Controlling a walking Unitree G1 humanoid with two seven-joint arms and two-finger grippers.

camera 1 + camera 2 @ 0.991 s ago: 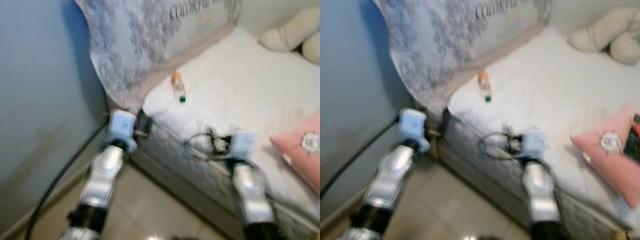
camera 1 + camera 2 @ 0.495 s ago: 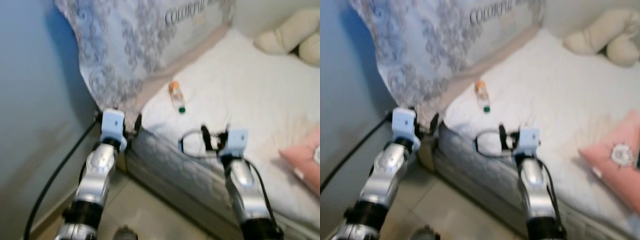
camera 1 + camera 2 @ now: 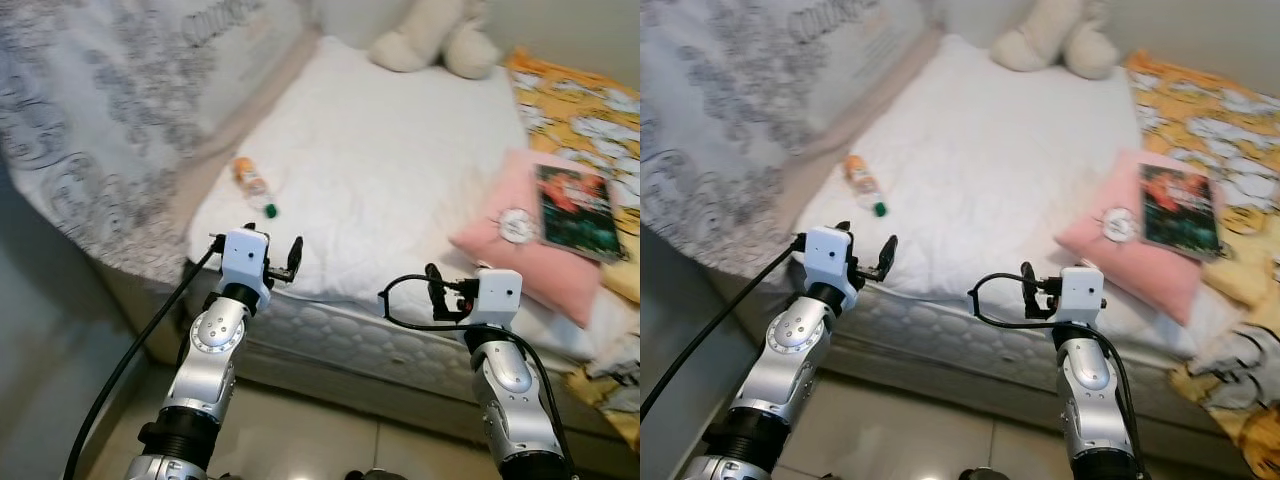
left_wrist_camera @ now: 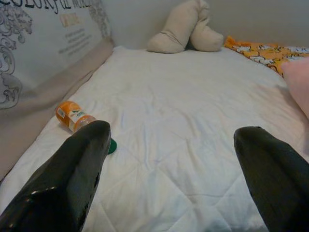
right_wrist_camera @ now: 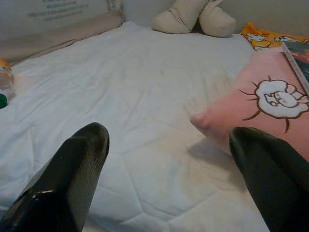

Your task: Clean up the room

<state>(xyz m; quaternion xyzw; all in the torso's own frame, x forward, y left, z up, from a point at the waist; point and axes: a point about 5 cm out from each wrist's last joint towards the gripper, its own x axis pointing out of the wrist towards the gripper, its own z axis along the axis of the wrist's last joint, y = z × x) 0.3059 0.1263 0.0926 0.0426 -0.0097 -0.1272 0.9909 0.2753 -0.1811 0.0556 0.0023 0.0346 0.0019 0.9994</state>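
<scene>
Left claw (image 4: pixel 174 159) wide open, empty | right claw (image 5: pixel 169 164) same | bottle (image 3: pixel 254 186) lies flat, green cap toward robot

Quilted matt cloth mattress (image 3: pixel 400 170); clear plastic bottle (image 3: pixel 254 186); glossy black fingers (image 4: pixel 77 183); soft pink cloth pillow (image 3: pixel 520 250).

I get soft, even light across the white bed (image 3: pixel 400 170). Head views slightly soft; shade darkens the floor beside it.

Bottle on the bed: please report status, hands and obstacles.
Both hands open, empty: left hand, right hand, at bed edge. Bottle lying on white mattress, ahead of left hand. Nothing between them.
</scene>
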